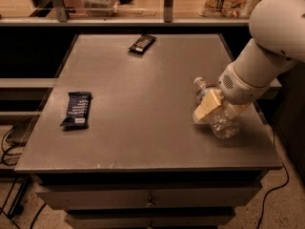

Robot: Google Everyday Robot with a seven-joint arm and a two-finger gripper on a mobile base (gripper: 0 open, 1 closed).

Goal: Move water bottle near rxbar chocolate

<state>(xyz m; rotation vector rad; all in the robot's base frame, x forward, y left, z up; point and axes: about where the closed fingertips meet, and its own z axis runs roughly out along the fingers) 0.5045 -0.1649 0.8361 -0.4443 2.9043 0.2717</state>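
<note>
The water bottle (225, 126) lies on its side at the right of the grey table (152, 94), near the right edge, its white cap toward the upper left and its clear crinkled body toward the lower right; the gripper (209, 110) sits right over the middle of it, a pale yellowish pad covering the near side of the bottle; whether the tool is closed on the bottle or merely set around it I cannot tell; the white arm (267, 46) comes down to it from the upper right of the frame; the rxbar chocolate (142, 43), in its black wrapper, lies flat at the upper middle of the table, close to the far edge and well apart from the bottle; a dark navy bar (76, 109) with white text lies flat at the left of the table, near the left edge; drawers (150, 199) run below the tabletop; cables (9, 147) trail on the floor at the lower left.
</note>
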